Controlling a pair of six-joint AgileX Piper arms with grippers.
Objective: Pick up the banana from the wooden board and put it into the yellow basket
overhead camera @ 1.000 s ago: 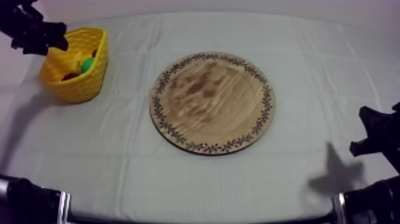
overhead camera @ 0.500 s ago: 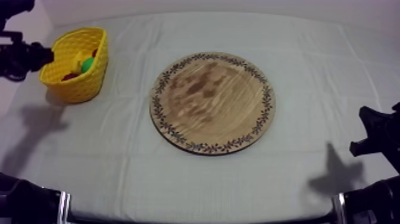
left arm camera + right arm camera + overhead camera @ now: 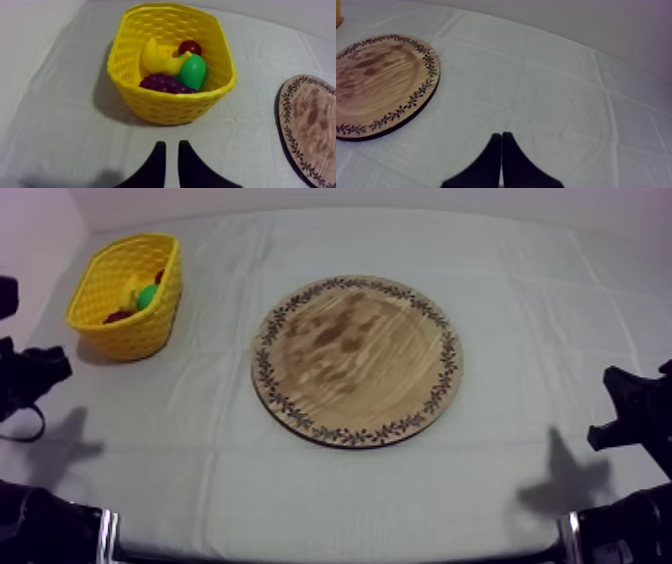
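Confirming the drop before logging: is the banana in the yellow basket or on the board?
In. The banana lies inside the yellow basket beside the pear; the wooden board is bare.

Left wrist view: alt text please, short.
A yellow basket on the grey-white cloth holds a banana, a green pear, dark grapes and a small red fruit. The left gripper hangs just short of the basket, fingers slightly apart with nothing between them; the edge of the wooden board lies beside the basket.
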